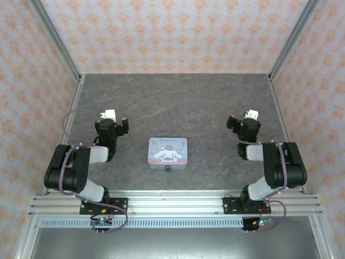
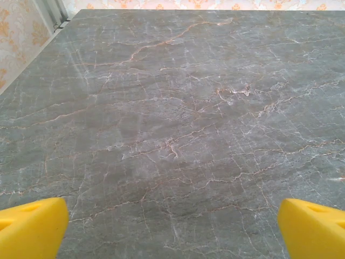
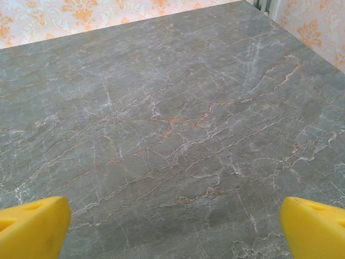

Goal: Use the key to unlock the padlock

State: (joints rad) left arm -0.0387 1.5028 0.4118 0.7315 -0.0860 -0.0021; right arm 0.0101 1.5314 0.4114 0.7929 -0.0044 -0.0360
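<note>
Seen from above, a grey marble-patterned tabletop [image 1: 178, 102] is enclosed on three sides by walls [image 1: 172, 32] papered in a peach floral pattern. Two black robot arms are mounted on a metal rail [image 1: 172, 205] along the near edge.

A pastel-blue rectangular tin [image 1: 168, 151] with a cartoon dog on its lid lies flat near the middle of the tabletop, between the two arms. The padlock [image 1: 168, 168], tiny and dark teal, is seen at the middle of the tin's near edge, touching it or just beside it. A very small pale speck, taken to be the key [image 1: 192, 167], lies on the tabletop near the tin's near right corner, apart from the padlock. It is too small for any detail to be made out.

The left arm [image 1: 73, 167] is folded back on the left side and the right arm [image 1: 280, 164] on the right, both well apart from the tin.

In the left wrist view, the left end effector [image 2: 172, 229] is spread wide, its yellow fingertips [image 2: 29, 226] at the lower corners, with bare marble between them. In the right wrist view, the right end effector [image 3: 172, 229] is likewise spread wide and holds nothing, its yellow fingertips [image 3: 312, 226] at the lower corners above bare tabletop.
</note>
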